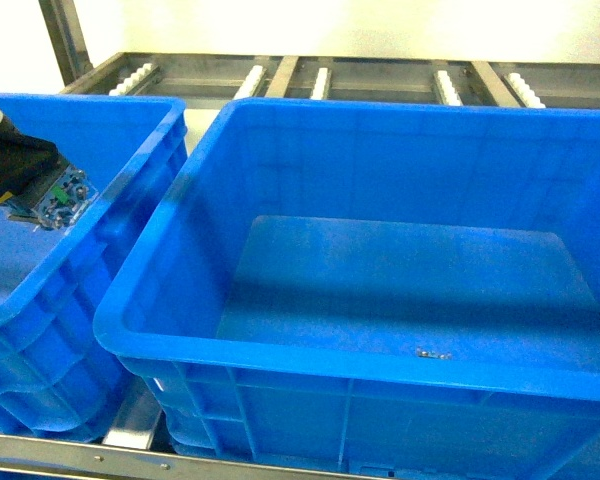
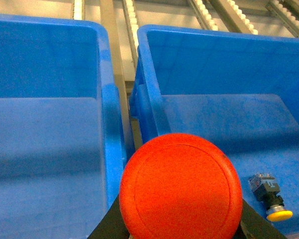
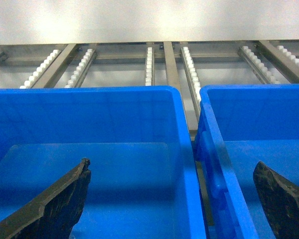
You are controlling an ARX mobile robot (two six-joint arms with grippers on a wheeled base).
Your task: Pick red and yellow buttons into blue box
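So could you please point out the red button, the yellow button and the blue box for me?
red button (image 2: 180,186): left wrist view, centre of its round red cap.
yellow button (image 2: 279,215): left wrist view, its yellow cap.
blue box (image 1: 310,357): head view, near rim.

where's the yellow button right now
The yellow button lies on its side on the floor of the right-hand blue box in the left wrist view, lower right, beside the held red button.
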